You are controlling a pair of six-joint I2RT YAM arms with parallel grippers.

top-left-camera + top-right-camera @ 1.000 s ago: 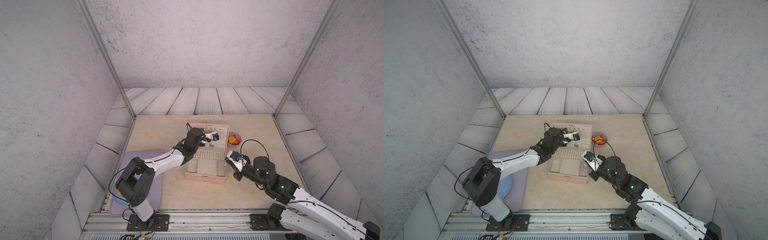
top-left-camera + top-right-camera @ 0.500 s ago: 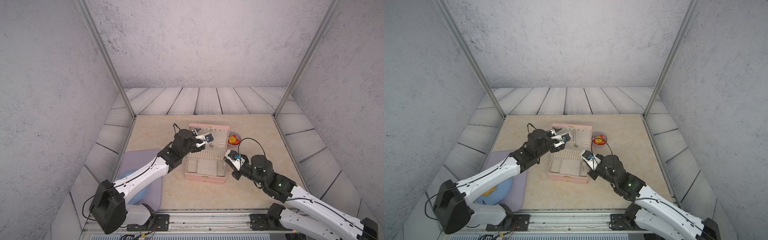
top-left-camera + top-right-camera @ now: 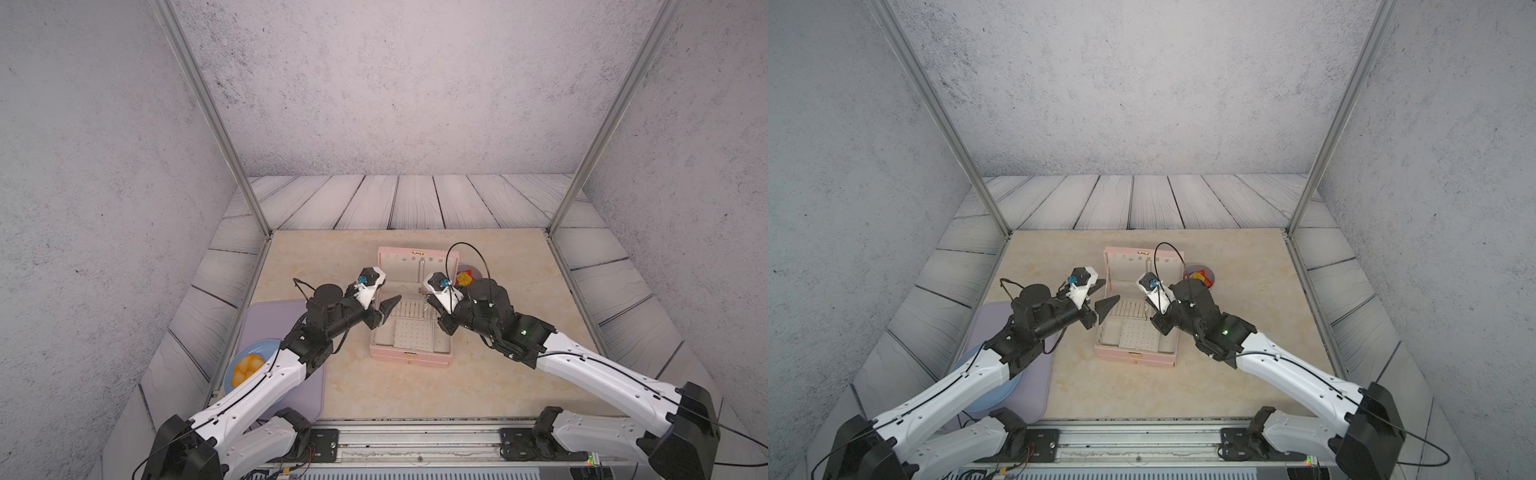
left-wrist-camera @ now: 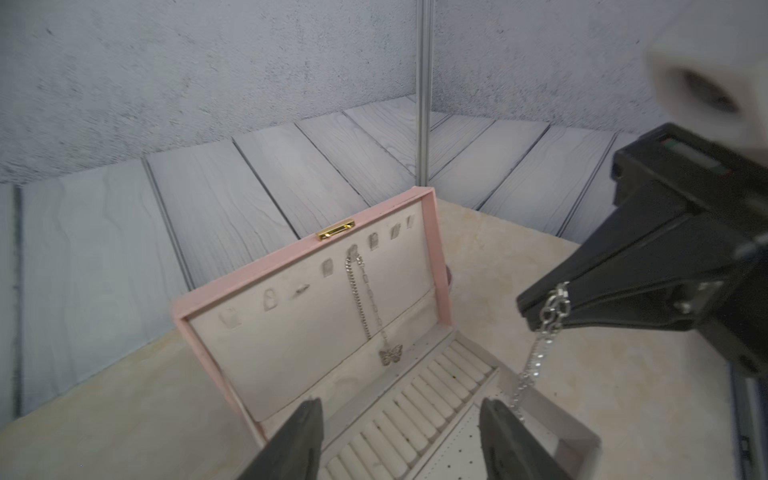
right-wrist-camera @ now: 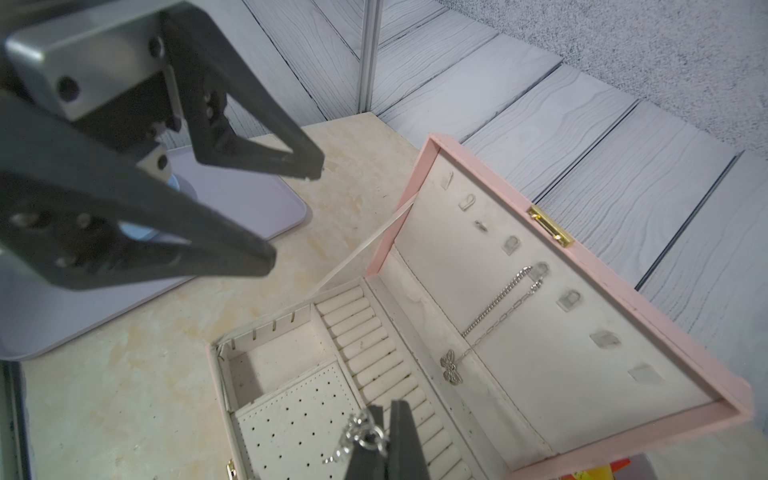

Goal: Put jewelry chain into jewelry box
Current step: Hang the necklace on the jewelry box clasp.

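Right now the right claw (image 5: 388, 410) is clenching the top links of the jewelry chain (image 4: 536, 361), its jaws pressing together on the clasp end. The silvery chain is dangling straight down from that pinch. It is hanging over the right-hand end of the open jewelry box (image 3: 409, 359), beside the far end of the ring rolls (image 5: 365, 345). Its lowest links are passing behind a finger of the other arm in the left wrist view, so whether they are touching the lining cannot be told. The left claw (image 4: 401, 409) is hovering released and gripping nothing, its jaws spread wide. It is pointing inward over the box's left edge, well apart from the chain. Inside the pale pink box, the cream ring rolls are lying along the hinge side, and a dotted panel (image 5: 299, 415) is sitting nearer the front wall. The lid is standing raised with a gold clasp (image 4: 336, 230) on its upper rim. A thinner butterfly necklace (image 4: 365, 299) is hanging from one hook on its lining, the pendant resting near the hinge. Behind the box's right corner a small bowl (image 3: 477, 272) is holding red and yellow pieces. On the left a lavender tray (image 3: 266, 324) is carrying a blue plate (image 3: 266, 347) of orange chunks. All of this is sitting on the beige marbled counter (image 3: 415, 395).
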